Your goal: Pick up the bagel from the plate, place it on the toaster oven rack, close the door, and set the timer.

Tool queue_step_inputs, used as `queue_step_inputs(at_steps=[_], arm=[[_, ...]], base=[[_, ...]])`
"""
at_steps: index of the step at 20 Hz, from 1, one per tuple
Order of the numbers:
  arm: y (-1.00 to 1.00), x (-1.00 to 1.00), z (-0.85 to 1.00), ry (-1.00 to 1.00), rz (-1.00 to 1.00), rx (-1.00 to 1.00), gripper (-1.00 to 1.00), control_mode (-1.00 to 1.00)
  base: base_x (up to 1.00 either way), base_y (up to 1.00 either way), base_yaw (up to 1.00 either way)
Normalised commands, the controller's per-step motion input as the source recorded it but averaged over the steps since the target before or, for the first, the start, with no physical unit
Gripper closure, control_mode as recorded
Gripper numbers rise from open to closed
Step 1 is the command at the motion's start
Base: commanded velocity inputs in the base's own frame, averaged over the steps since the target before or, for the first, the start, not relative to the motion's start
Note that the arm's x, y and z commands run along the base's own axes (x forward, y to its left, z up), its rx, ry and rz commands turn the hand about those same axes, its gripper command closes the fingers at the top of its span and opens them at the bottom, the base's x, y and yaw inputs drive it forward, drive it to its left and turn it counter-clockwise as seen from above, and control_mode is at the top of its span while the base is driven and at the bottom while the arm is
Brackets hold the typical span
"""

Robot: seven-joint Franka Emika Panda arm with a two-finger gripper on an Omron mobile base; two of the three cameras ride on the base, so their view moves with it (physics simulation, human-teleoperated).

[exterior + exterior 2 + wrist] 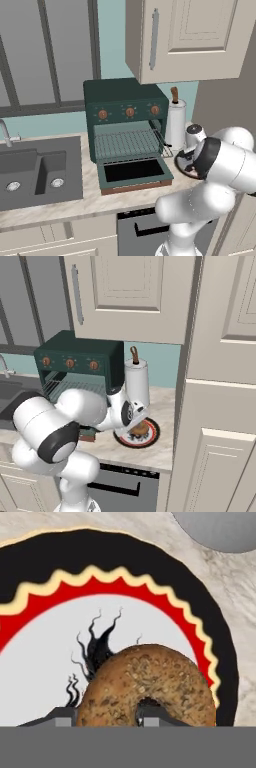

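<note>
The tool [103, 719] sits low over the plate [150, 567], fingers straddling one side of the bagel [150, 684]; whether they grip, I cannot tell.

Showing a dark green toaster oven [126, 115] standing on a marble counter [75, 202], its door [134, 174] lying open and flat in front. Revealing the toaster oven rack [127, 142] inside. Placing a sink [35, 172] at left, a paper-towel roll [175, 124] just right, the plate [184, 162] partly hiding behind the white arm [215, 185].
</note>
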Motion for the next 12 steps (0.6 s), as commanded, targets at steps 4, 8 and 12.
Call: queue_step_inputs(at_steps=[4, 8, 12], arm=[[0.0, -0.63, 0.51, -0.42, 0.0, 0.0, 1.0, -1.0], [0.03, -0.41, 0.73, -0.28, 0.0, 0.0, 1.0, -1.0], [0.22, -0.3, 0.99, -0.04, 0.0, 0.01, 1.0, -1.0]], base=[[0.0, 0.0, 0.0], [0.0, 0.0, 0.0], [0.0, 0.0, 0.0]])
